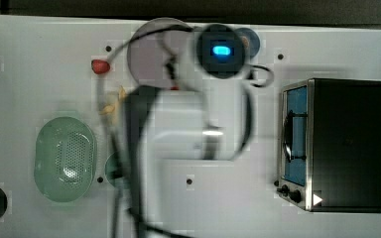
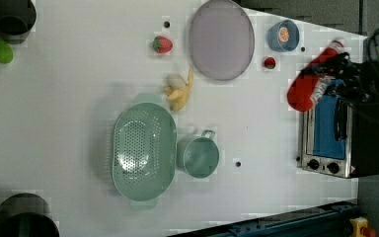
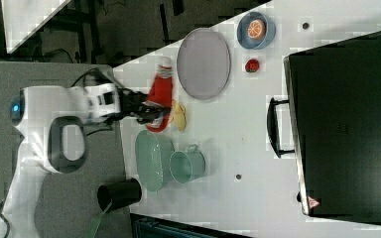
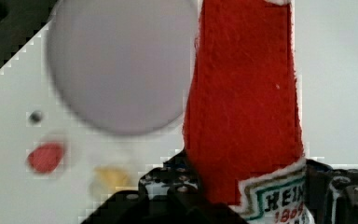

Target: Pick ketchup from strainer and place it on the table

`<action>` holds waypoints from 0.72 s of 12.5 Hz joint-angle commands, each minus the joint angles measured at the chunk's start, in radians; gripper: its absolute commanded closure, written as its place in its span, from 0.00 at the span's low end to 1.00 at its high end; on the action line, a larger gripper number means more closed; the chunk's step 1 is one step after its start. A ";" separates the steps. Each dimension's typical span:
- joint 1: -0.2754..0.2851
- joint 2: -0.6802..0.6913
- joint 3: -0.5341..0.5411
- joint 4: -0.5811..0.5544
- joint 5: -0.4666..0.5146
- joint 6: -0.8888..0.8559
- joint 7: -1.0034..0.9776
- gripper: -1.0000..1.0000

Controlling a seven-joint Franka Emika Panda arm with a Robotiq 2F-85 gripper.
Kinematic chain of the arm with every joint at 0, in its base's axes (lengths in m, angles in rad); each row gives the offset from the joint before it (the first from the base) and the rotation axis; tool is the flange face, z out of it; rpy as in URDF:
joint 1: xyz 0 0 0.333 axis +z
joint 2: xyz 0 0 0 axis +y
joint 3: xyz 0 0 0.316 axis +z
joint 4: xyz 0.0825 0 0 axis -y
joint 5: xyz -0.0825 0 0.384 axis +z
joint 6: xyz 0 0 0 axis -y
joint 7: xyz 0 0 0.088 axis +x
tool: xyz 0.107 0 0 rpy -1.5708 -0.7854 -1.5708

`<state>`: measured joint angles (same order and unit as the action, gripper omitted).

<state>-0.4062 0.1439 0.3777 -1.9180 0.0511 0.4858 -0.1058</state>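
The red ketchup [image 4: 244,107] bottle with its white label hangs in the air, lifted well above the white table [image 2: 69,98]. My gripper [image 4: 261,200] is shut on its labelled lower part. The left view shows the ketchup [image 2: 308,86] tilted in my gripper [image 2: 328,81], in front of the toaster oven. In the right view the ketchup [image 3: 161,96] and gripper [image 3: 151,110] appear over the banana, just off the strainer's end. The pale green strainer [image 2: 143,150] [image 1: 65,158] [image 3: 149,161] lies empty on the table.
A green cup [image 2: 198,155] touches the strainer's side. A banana [image 2: 180,91], a strawberry [image 2: 162,44], a grey plate [image 2: 221,39], a smaller strawberry [image 2: 269,62] and a blue bowl [image 2: 283,35] lie beyond. A toaster oven [image 2: 335,138] stands at the left view's right.
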 commanded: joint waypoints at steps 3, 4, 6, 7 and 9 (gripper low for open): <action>0.019 -0.022 -0.043 -0.117 0.010 0.006 -0.071 0.40; 0.019 -0.021 -0.050 -0.152 0.010 0.010 -0.070 0.40; 0.019 -0.014 -0.055 -0.227 0.010 0.040 -0.071 0.40; 0.019 -0.006 -0.055 -0.266 0.009 0.087 -0.070 0.40; 0.020 0.026 -0.055 -0.337 0.000 0.220 -0.070 0.40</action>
<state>-0.4209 0.1615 0.3071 -2.2715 0.0457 0.6904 -0.1218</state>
